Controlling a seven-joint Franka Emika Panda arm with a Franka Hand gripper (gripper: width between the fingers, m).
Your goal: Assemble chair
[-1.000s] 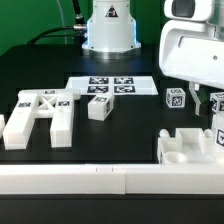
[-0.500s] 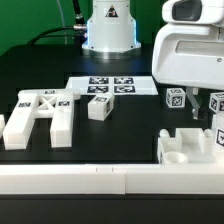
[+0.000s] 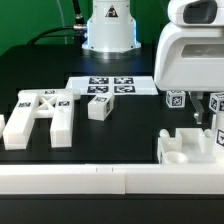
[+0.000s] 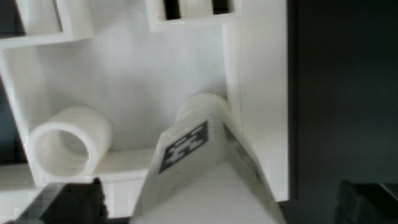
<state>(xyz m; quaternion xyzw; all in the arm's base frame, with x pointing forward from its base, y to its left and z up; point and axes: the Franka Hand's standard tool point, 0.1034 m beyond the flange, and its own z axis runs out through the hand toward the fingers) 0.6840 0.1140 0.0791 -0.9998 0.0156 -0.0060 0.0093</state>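
- Step in hand, my read: turning back, open, to regrip the standing leg and screw it in further at the exterior view's right. One leg already stands in a socket, and the other chair parts lie loose on the black table point(image 3: 130, 130).
- The gripper point(image 4: 217, 208) has its jaws spread wide with nothing clamped. In the wrist view a tagged bar point(image 4: 192, 150) sits between the two dark fingers point(image 4: 71, 205), clear of both.
- Behind the bar in that view is a white part with slots and a round socket. It's probably the notched block point(image 3: 186, 148) near the front rail point(image 3: 90, 182), but I can't confirm.
- Next move calls for finishing the turn at this height, centring the bar between the fingers, then closing. The bar looks tilted, so it could twist on squeeze.
- Elsewhere, the cross-braced plate point(image 3: 40, 112) lies flat at the exterior view's left. A small tagged block point(image 3: 98, 108) sits just in front of the marker board point(image 3: 110, 86), and a tagged cube point(image 3: 175, 99) sits beside the gripper body.
- The parts are matte white and blocky, with black-and-white square tags.
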